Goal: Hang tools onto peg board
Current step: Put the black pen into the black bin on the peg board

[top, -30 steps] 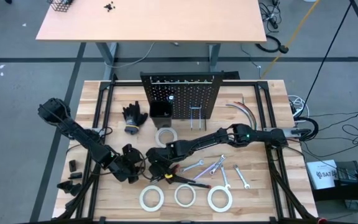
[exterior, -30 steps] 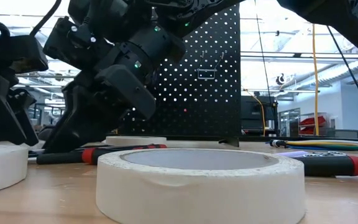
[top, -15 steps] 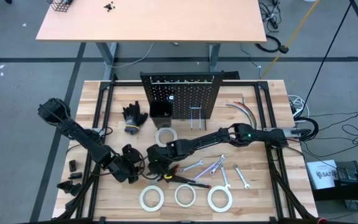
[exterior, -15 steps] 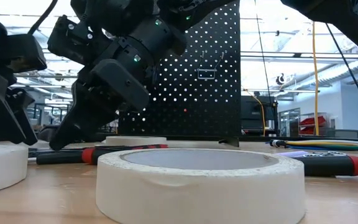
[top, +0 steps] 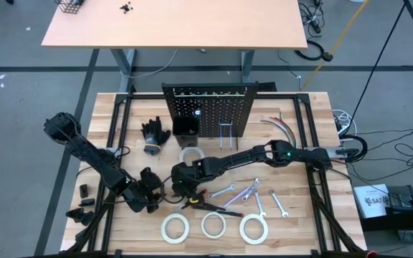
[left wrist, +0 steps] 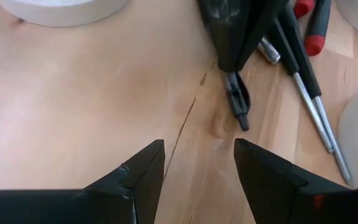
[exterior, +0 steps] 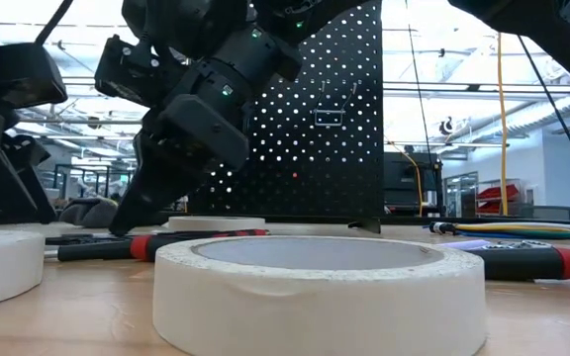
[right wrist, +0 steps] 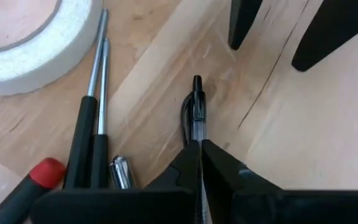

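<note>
right gripper: my fingers closed on a pen, at the board's 6 o'clock
left gripper: fingers wide apart, holding nothing
screwdrivers: flat beside pen
board: upright, table's 12 o'clock

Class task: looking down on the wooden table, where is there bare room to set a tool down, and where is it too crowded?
Free: the right edge of the table, beyond the wrenches, and the strip between the black gloves and the left rail. Crowded: the middle front, where both grippers, screwdrivers and tape rolls cluster.
</note>
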### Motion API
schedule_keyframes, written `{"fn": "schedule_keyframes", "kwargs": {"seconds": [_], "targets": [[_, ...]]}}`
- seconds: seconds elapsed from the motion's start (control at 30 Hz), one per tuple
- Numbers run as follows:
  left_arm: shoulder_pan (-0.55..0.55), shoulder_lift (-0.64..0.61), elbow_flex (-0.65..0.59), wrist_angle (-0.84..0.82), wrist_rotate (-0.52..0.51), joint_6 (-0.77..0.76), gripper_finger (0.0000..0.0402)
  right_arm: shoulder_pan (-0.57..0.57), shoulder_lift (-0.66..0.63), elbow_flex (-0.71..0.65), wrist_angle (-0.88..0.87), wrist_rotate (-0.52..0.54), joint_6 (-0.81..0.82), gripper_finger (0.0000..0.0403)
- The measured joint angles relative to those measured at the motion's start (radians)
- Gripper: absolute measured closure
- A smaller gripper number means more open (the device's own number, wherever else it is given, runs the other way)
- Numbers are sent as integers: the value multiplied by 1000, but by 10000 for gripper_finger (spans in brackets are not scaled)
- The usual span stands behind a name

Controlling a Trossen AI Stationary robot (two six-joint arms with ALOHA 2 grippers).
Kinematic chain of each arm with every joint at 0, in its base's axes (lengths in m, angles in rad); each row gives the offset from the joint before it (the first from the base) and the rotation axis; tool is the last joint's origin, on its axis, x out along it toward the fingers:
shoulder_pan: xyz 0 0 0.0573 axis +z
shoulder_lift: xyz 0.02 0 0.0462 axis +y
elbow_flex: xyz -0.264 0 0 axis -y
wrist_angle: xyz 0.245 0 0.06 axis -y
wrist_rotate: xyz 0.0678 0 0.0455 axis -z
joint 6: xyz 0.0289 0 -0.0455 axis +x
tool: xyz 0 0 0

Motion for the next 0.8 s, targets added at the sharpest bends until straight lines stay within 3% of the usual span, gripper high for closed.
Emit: {"fn": "schedule_keyframes", "kwargs": {"seconds": [0.23,0.47,0.8], "targets": [[0,0,0,17,0,-2,205,-2,-7,0,24,1,28,329],[0,0,0,43,0,-2,205,-14,-43,0,-87,-5,61,274],[0,0,0,39,0,-1,205,-27,-44,-6,-184,-1,68,268]]}}
